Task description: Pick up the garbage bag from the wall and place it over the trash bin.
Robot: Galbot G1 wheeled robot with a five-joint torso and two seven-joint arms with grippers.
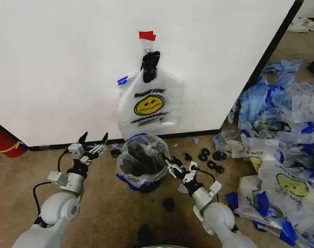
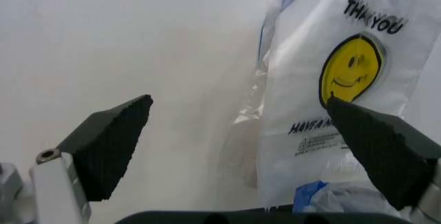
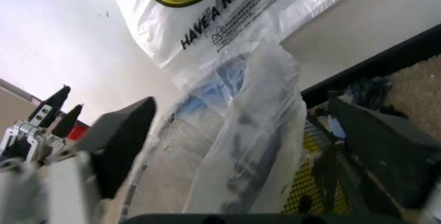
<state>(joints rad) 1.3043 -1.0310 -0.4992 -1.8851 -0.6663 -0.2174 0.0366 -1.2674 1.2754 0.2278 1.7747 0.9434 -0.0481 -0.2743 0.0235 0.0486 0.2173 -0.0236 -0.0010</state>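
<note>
Left end effector [image 1: 93, 140] spread wide, empty, beside trash bin [image 1: 141, 164]. Right end effector [image 1: 178, 168] also open, empty, at the bin's other rim. Garbage bag [image 1: 150, 103] clipped on wall [image 1: 59, 67], directly above bin.

Bare wall [image 1: 59, 62] left of the garbage bag [image 1: 151, 103] is unobstructed. Directly below it, the lined trash bin [image 1: 141, 165] blocks the floor. Right side is crowded by a bag pile [image 1: 281, 150]; black clips [image 1: 208, 157] are scattered between.
</note>
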